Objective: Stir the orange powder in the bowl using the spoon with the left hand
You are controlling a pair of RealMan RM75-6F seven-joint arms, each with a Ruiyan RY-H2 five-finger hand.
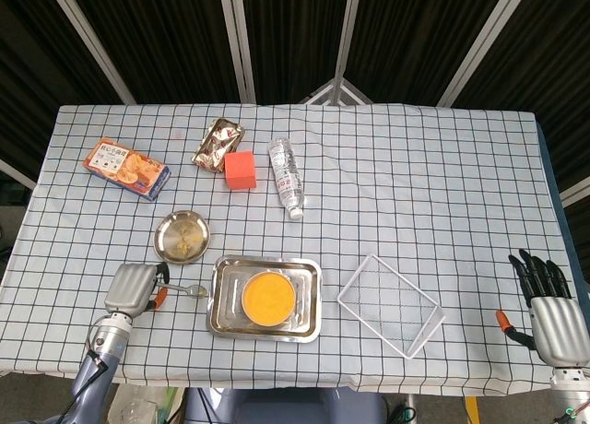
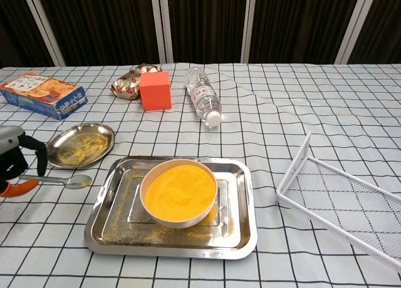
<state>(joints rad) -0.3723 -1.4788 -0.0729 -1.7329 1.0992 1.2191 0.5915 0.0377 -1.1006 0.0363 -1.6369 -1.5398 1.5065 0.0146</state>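
The left hand grips the spoon beside the tray. The bowl holds orange powder. The right hand hangs open and holds nothing.

biscuit box, foil packet, orange cube, lying bottle, small dish, wire basket.
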